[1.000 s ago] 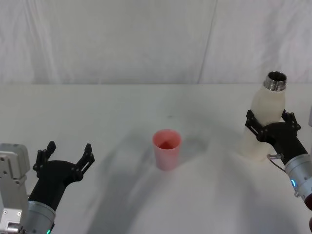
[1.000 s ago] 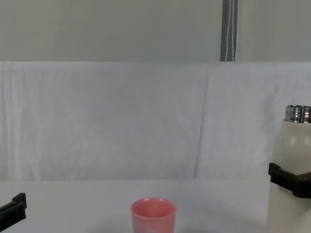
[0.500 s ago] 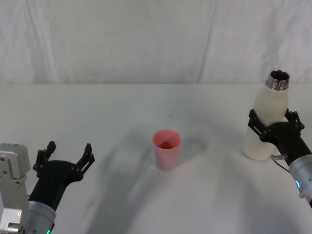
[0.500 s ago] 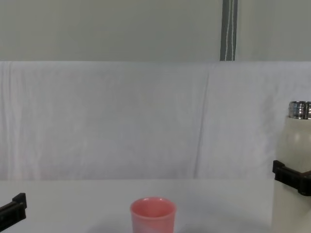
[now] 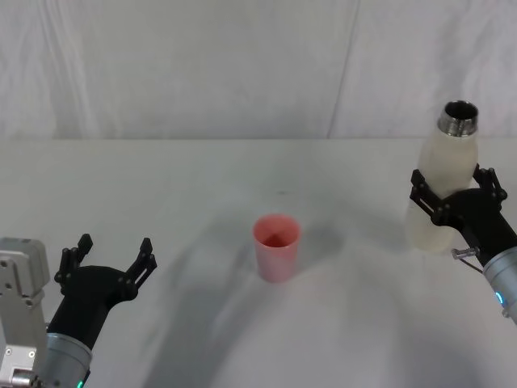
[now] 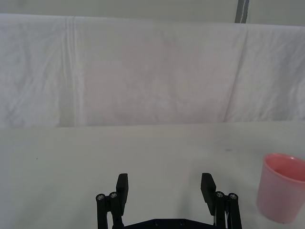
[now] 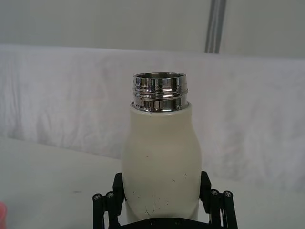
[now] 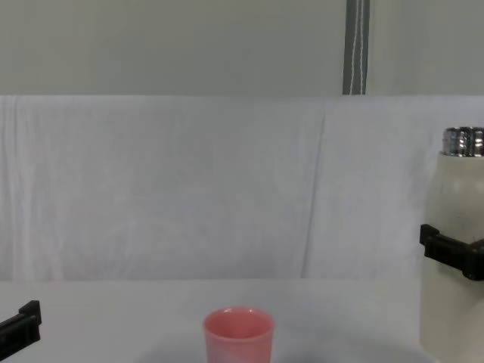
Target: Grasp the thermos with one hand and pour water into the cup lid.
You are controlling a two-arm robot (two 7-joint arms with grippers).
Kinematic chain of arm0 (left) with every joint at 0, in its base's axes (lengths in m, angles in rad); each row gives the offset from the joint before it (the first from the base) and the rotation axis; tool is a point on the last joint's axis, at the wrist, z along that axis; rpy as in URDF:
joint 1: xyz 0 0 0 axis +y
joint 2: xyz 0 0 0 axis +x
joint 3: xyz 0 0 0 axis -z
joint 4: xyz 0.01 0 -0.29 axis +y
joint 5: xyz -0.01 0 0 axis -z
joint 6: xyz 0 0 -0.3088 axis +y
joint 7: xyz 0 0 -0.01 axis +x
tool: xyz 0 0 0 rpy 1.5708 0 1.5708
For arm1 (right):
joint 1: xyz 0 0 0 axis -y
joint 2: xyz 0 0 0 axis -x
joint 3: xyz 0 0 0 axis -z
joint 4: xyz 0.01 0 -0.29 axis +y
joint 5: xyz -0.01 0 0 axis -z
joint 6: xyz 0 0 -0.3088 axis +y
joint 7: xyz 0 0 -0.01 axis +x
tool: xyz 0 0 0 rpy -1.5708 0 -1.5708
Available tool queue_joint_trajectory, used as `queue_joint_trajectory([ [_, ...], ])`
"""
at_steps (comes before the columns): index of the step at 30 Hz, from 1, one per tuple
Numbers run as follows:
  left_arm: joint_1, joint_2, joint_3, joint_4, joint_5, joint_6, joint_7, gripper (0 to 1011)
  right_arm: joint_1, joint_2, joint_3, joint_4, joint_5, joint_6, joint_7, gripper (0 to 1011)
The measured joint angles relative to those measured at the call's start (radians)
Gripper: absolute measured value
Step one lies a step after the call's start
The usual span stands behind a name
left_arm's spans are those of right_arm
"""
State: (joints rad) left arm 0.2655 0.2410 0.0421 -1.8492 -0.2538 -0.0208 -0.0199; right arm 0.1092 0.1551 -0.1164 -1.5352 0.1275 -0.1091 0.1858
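Note:
The cream-white thermos point(image 5: 450, 162) stands upright at the far right, its open silver neck on top. My right gripper point(image 5: 452, 182) is shut on the thermos around its middle. The right wrist view shows the thermos point(image 7: 161, 148) between the black fingers point(image 7: 119, 186), and in the chest view the thermos point(image 8: 457, 197) sits at the right edge. The pink cup lid point(image 5: 277, 246) stands upright at the table's middle, well left of the thermos; the left wrist view has the cup lid point(image 6: 282, 187) too. My left gripper point(image 5: 113, 259) rests open at the near left. The water is out of view.
A white cloth covers the table point(image 5: 202, 178) and hangs as a backdrop point(image 8: 189, 189) behind it. A grey pole point(image 8: 355, 45) stands behind the backdrop. Bare tabletop lies between the cup lid and each gripper.
My right gripper has risen with the thermos in it; the silver neck now sits higher in the head and chest views. The cup lid and left arm have not moved.

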Motion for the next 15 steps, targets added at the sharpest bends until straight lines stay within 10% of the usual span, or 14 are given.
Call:
queue_joint_trajectory([
  [15, 0.0, 0.0, 0.0, 0.0, 0.0, 0.0, 0.0, 1001, 0.033, 0.099, -0.07, -0.06, -0.159, 0.009, 0.026, 950],
])
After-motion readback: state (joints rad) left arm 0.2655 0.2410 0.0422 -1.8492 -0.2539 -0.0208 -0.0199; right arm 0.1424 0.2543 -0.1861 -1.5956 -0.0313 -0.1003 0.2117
